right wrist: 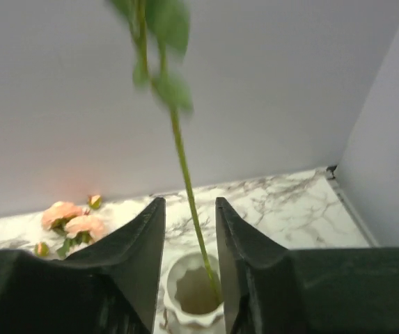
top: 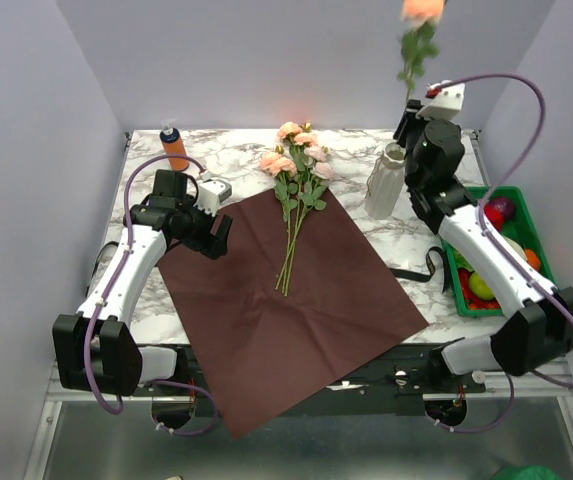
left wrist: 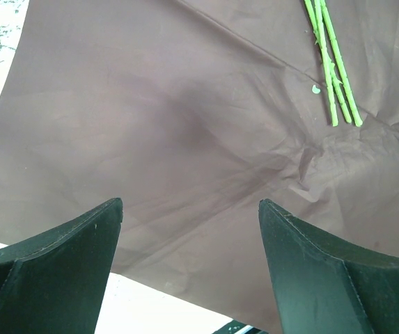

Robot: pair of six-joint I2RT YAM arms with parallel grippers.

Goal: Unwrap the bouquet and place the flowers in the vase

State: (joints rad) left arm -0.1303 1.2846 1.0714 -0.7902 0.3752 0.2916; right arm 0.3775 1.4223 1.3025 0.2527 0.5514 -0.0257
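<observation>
- The vase [right wrist: 173,278] is white ribbed ceramic with a flared, scalloped rim. It stands upright on the table, directly below my right gripper [right wrist: 190,205].
- One rose [right wrist: 180,146] stands in it. Its thin green stem rises from the mouth through the gap between my right fingers [right wrist: 133,243], with blurred leaves above.
- That gap is wider than the stem, so my right jaws are parted and pinch nothing.
- The other flowers [top: 296,175] lie flat, their peach heads on the marble and their slim stems on the paper [top: 286,290].
- The paper is dark red, matte and creased. It is spread out as a flat sheet, with its near corner hanging over the table edge.
- My left gripper [left wrist: 190,209] is spread wide above the paper's left part, holding nothing, with the stem ends well apart from it.
- The table [top: 406,240] is white marble with grey veins, between pale lilac walls.
- An orange bottle [top: 174,148] stands at the far left, and a green bin [top: 511,198] of coloured items sits at the right.
</observation>
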